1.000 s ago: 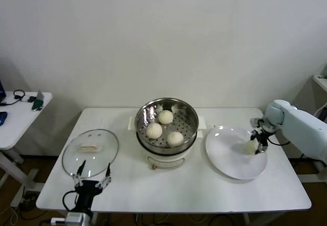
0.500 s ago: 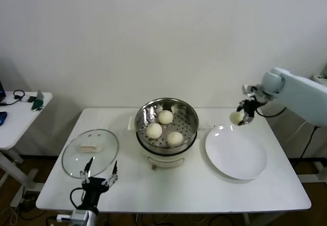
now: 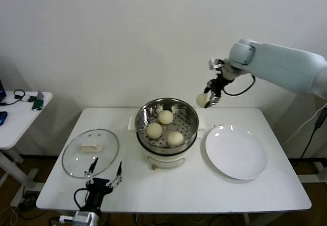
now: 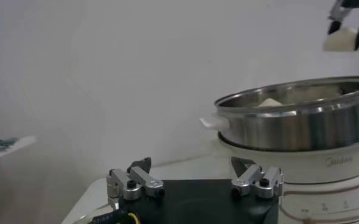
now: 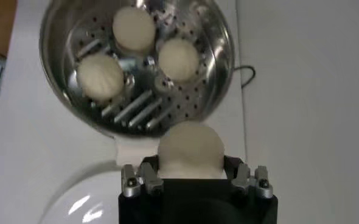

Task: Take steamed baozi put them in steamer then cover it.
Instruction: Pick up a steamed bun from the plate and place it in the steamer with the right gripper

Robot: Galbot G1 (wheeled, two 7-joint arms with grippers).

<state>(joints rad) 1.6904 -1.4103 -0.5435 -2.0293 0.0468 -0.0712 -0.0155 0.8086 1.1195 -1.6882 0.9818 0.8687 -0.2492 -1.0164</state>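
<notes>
landmark for all positions: the steamer [image 3: 166,125], a shiny perforated basket on a white pot base at the middle of the table [image 3: 265,198].

left of the steamer: the glass lid [image 3: 90,152] lies flat on the table, well apart from the steamer, handle up. the lid is not yet on. the left gripper [image 3: 104,177] hovers just in front of the lid, near the table's front edge, fingers spread wide and holding nothing. it appears to be waiting.

in the steamer: three buns [image 3: 165,117] rest on the perforated floor, close together. the right wrist view confirms three, with free floor left on the side nearest that gripper.

above and right of the steamer: the right gripper [image 3: 209,98] hangs in the air just outside the steamer's far right rim, fingers closed on the fourth bun [image 3: 202,99]. the bun is clear of the basket, not yet over its middle.

right of the steamer: the white plate [image 3: 236,152] lies flat, just beside the pot base, with nothing on it.

judgement: three of four buns are loaded. remaining work appears to be carrying the fourth bun over the basket, lowering and releasing it on the free floor, then fitting the lid.
</notes>
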